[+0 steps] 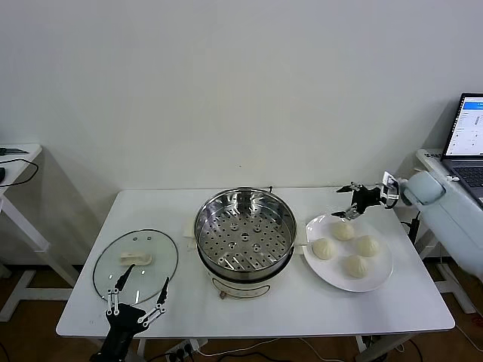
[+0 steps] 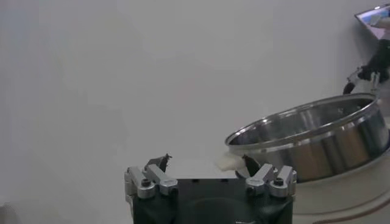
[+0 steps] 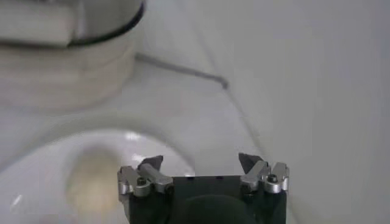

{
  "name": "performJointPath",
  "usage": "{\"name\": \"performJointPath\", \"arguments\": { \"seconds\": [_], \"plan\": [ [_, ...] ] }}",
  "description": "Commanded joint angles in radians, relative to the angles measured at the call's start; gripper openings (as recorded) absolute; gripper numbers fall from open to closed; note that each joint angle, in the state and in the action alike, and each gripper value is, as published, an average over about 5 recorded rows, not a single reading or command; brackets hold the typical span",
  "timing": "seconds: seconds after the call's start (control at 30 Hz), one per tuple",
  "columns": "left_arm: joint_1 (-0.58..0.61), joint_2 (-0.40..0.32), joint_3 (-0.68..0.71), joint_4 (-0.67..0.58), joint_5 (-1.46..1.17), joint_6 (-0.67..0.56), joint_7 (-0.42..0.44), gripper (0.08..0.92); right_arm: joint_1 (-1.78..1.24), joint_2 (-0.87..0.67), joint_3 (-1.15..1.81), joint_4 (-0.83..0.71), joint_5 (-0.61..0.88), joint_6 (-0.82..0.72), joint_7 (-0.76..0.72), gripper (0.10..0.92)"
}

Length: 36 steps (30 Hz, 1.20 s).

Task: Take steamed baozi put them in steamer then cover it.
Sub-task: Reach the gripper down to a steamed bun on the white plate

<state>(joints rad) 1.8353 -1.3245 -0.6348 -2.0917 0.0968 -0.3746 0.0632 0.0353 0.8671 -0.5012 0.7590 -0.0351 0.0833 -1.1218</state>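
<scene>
Several cream-white baozi (image 1: 346, 247) lie on a white plate (image 1: 381, 276) right of the steamer (image 1: 244, 234), a shiny steel pot with a perforated tray and white base. My right gripper (image 1: 349, 202) is open and empty, hovering above the plate's far edge, over the farthest baozi (image 1: 343, 231). The right wrist view shows that gripper (image 3: 200, 162), one blurred baozi (image 3: 91, 179) and the plate (image 3: 36, 170). My left gripper (image 1: 140, 289) is open and empty at the table's front left, over the glass lid (image 1: 136, 264). In the left wrist view the left gripper (image 2: 206, 163) faces the wall, with the steamer (image 2: 311, 140) to the right.
A white table (image 1: 256, 309) holds everything. A laptop (image 1: 469, 143) stands on a side desk at the far right. Another white desk with a black cable (image 1: 15, 170) stands at the far left. A white wall is behind.
</scene>
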Motion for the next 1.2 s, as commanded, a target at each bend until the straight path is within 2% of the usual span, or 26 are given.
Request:
{"name": "performJointPath", "arguments": {
  "seconds": [0.03, 0.53, 1.2],
  "plan": [
    [0.003, -0.003, -0.001, 0.001, -0.001, 0.000, -0.001, 0.823, 0.144, 0.112, -0.112, -0.130, -0.315, 0.059, -0.185, 0.823],
    [0.028, -0.018, -0.005, 0.006, 0.007, -0.008, -0.003, 0.823, 0.065, 0.190, -0.111, -0.207, -0.389, 0.060, -0.111, 0.823],
    [0.024, -0.024, -0.012, 0.030, 0.004, -0.001, -0.010, 0.823, -0.004, 0.225, -0.044, -0.283, -0.400, 0.055, -0.017, 0.823]
  ]
}}
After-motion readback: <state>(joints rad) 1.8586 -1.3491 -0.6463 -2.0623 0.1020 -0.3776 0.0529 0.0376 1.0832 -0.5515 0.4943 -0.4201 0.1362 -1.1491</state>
